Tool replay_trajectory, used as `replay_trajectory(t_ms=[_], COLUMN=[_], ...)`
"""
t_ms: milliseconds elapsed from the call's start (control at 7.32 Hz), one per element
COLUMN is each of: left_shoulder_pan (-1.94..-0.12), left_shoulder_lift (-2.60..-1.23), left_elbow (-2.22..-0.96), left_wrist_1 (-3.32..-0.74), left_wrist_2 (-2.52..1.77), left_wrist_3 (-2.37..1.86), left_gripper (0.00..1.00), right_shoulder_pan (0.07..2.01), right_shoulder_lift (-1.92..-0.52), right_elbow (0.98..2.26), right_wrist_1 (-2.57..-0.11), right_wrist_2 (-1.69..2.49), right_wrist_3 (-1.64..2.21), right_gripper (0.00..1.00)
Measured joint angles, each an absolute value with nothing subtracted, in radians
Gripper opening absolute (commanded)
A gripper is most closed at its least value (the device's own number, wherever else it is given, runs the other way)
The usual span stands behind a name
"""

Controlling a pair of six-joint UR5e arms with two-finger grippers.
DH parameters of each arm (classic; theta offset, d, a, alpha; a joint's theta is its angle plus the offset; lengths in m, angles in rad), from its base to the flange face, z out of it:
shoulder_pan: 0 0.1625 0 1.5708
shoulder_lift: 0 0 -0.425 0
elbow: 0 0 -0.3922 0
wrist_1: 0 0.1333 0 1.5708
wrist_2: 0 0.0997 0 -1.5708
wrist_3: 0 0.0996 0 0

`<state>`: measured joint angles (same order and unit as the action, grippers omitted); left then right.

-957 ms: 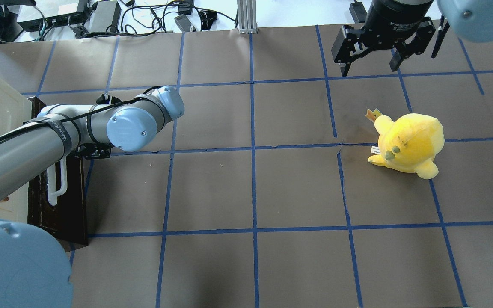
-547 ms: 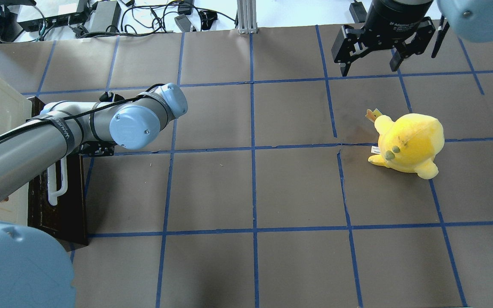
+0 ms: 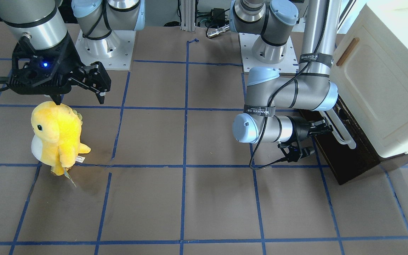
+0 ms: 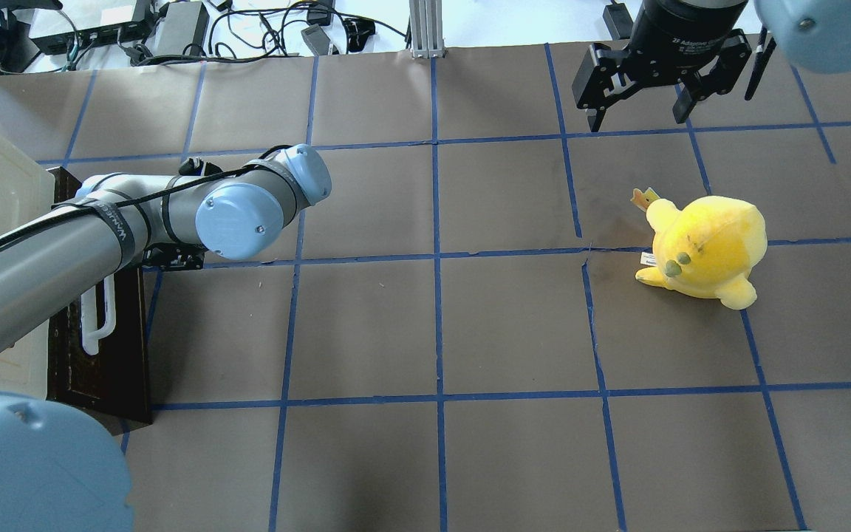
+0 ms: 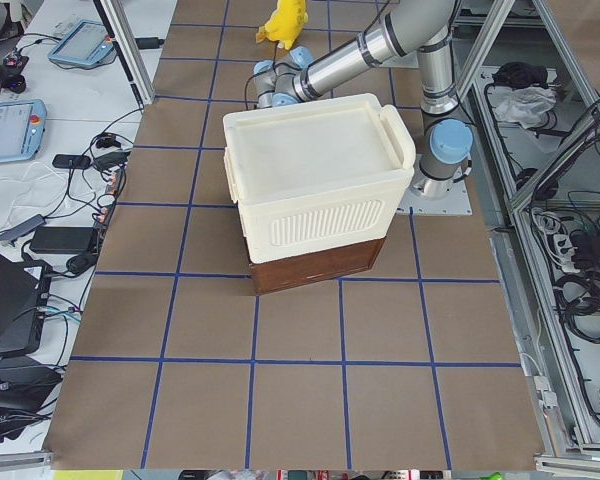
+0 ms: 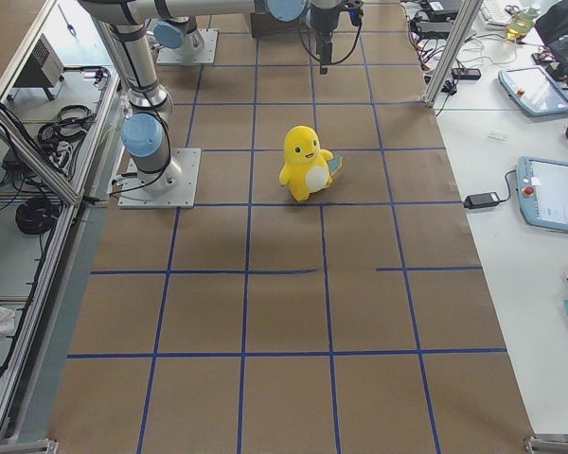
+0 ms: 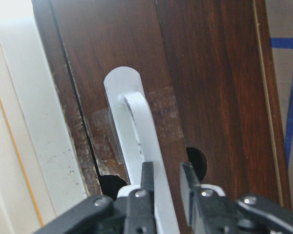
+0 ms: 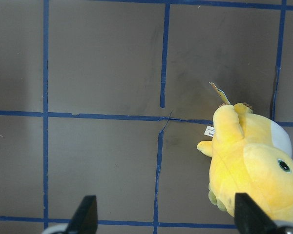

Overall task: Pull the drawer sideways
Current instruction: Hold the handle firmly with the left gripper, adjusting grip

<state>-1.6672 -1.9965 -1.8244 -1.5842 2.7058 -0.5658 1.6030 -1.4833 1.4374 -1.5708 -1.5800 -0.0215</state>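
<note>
The drawer (image 4: 111, 355) has a dark brown wooden front and a long white bar handle (image 4: 97, 318). It sits low in the cream-white cabinet at the table's left end and also shows in the front-facing view (image 3: 347, 159). My left gripper (image 7: 166, 183) is shut on the white handle (image 7: 134, 122), one finger on each side of the bar. In the front-facing view this gripper (image 3: 326, 126) is level against the drawer front. In the overhead view the arm hides it. My right gripper (image 4: 637, 122) is open and empty, high above the far right of the table.
The cream-white cabinet (image 3: 384, 88) with a small brown handle stands over the drawer. A yellow plush toy (image 4: 706, 247) sits on the right half of the table, below my right gripper (image 8: 166, 219). Brown paper with blue tape lines covers the table (image 4: 433, 332).
My left arm's elbow and wrist have shifted a little to the right, away from the cabinet. The drawer front shows no clear movement. The right arm has not moved.
</note>
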Motion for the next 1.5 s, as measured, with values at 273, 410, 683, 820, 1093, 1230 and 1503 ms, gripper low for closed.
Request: replay_trajectory(t_ms=[273, 410, 683, 820, 1093, 1230, 1503], left_shoulder_pan=[-1.667, -1.667, -1.667, -1.666, -1.664, -1.663, -1.659], left_shoulder_lift=[-1.992, -1.993, -1.995, -1.995, -1.993, -1.993, -1.994], left_elbow=[-1.816, -1.819, -1.824, -1.826, -1.829, -1.83, -1.833], left_wrist_1=[-1.587, -1.587, -1.588, -1.588, -1.589, -1.588, -1.588], left_wrist_2=[2.706, 2.705, 2.705, 2.704, 2.704, 2.705, 2.706], left_wrist_3=[-0.548, -0.546, -0.548, -0.547, -0.546, -0.546, -0.549], left_gripper=[0.31, 0.31, 0.38, 0.44, 0.44, 0.44, 0.44], right_shoulder_pan=[1.603, 1.603, 1.603, 1.603, 1.603, 1.603, 1.603], right_shoulder_lift=[-1.483, -1.483, -1.483, -1.483, -1.483, -1.483, -1.483], right_elbow=[1.437, 1.437, 1.437, 1.437, 1.437, 1.437, 1.437], right_wrist_1=[-1.571, -1.571, -1.571, -1.571, -1.571, -1.571, -1.571], right_wrist_2=[-1.58, -1.58, -1.58, -1.58, -1.58, -1.58, -1.58], right_wrist_3=[-0.022, -0.022, -0.022, -0.022, -0.022, -0.021, -0.022], right_gripper=[1.0, 1.0, 1.0, 1.0, 1.0, 1.0, 1.0])
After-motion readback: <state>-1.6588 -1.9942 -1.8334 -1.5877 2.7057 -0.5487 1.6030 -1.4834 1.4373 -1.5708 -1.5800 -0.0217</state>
